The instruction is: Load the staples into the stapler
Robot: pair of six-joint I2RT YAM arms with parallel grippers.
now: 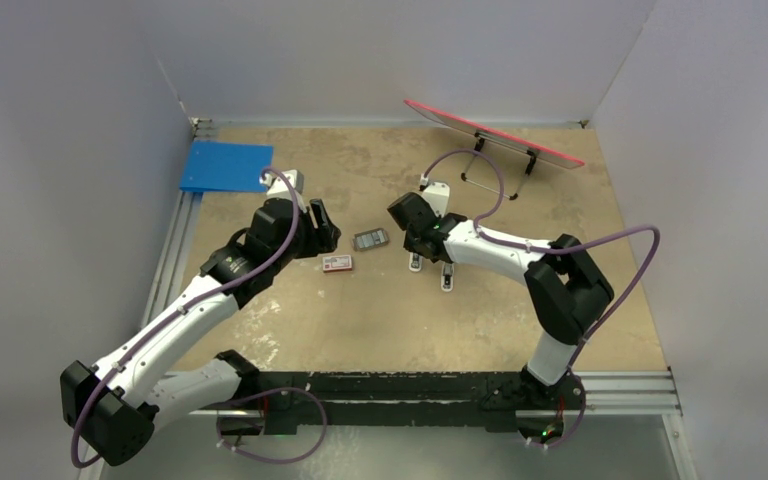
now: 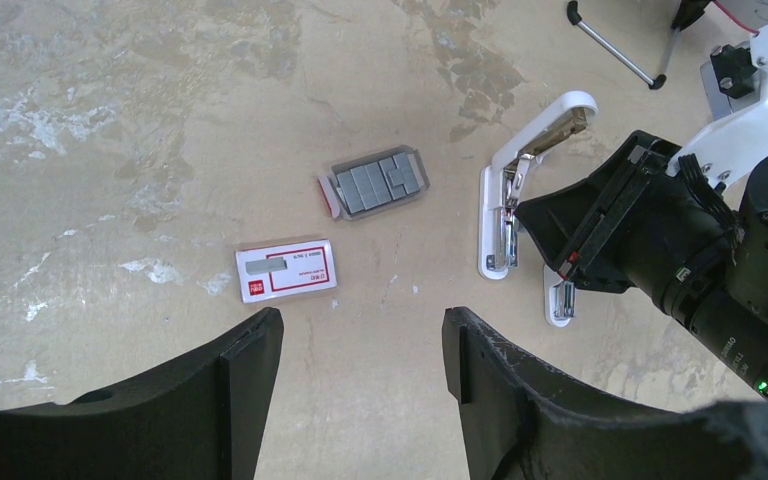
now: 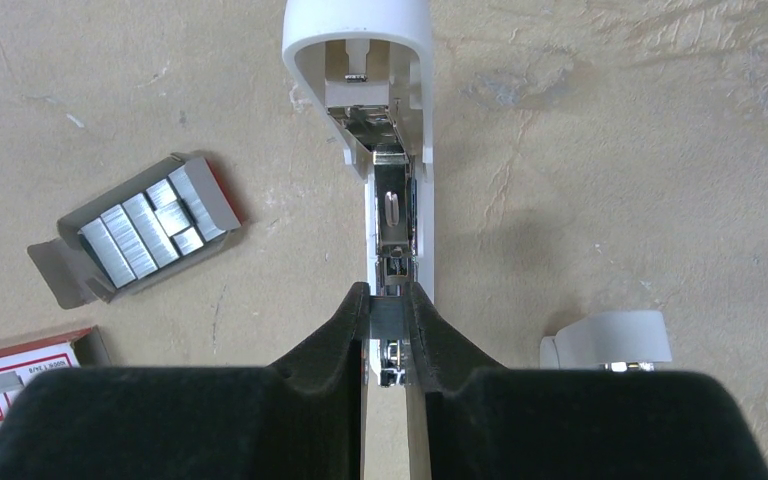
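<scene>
- Over the open stapler point(image 3: 392, 190), the right end effector point(image 3: 388, 298) is clenched on a short strip of staples point(image 3: 388, 322), at the near end of the magazine channel.
- If the strip tilts or is let go off the rail, it will likely wedge against the channel wall or drop beside the stapler.
- Nothing braces the stapler, so a downward push could slide or tip it. The left end effector point(image 2: 360, 325) hangs released and grasps nothing, near the red-and-white box point(image 2: 286, 270) and apart from the stapler.
- Too hard a squeeze might snap the thin strip.
- The surface point(image 1: 360, 330) is beige and scuffed. A tray of spare staples point(image 2: 378, 183) lies between box and stapler, and a short white piece point(image 3: 608, 338) lies near the stapler.
- White walls point(image 1: 60, 100) enclose the space, with a blue board point(image 1: 225, 165) at the far left and a red panel on a wire stand point(image 1: 490, 135) at the back.
</scene>
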